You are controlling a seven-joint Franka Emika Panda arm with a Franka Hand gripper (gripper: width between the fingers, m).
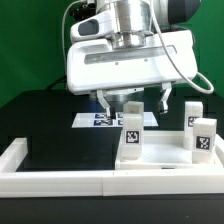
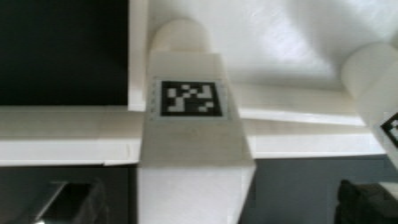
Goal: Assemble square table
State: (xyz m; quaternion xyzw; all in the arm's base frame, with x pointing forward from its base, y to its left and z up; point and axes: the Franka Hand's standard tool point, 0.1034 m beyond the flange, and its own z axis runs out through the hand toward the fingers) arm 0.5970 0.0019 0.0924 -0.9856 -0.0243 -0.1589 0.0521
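Observation:
My gripper [image 1: 133, 102] hangs open over the top of a white leg block [image 1: 131, 137] with a black-white tag, which stands upright on the white square tabletop [image 1: 165, 153]. In the wrist view this leg [image 2: 191, 98] runs between my fingers [image 2: 64, 202], with a gap on each side and nothing gripped. Two more tagged legs [image 1: 203, 138] [image 1: 192, 113] stand upright on the exterior view's right. One of them shows at the wrist view's edge [image 2: 375, 95]. Whether the legs are seated in their sockets is hidden.
The long white border wall [image 1: 60, 181] runs along the front and up the exterior view's left side. The marker board [image 1: 97, 120] lies flat on the black table [image 1: 50, 115] behind the leg, under the gripper body.

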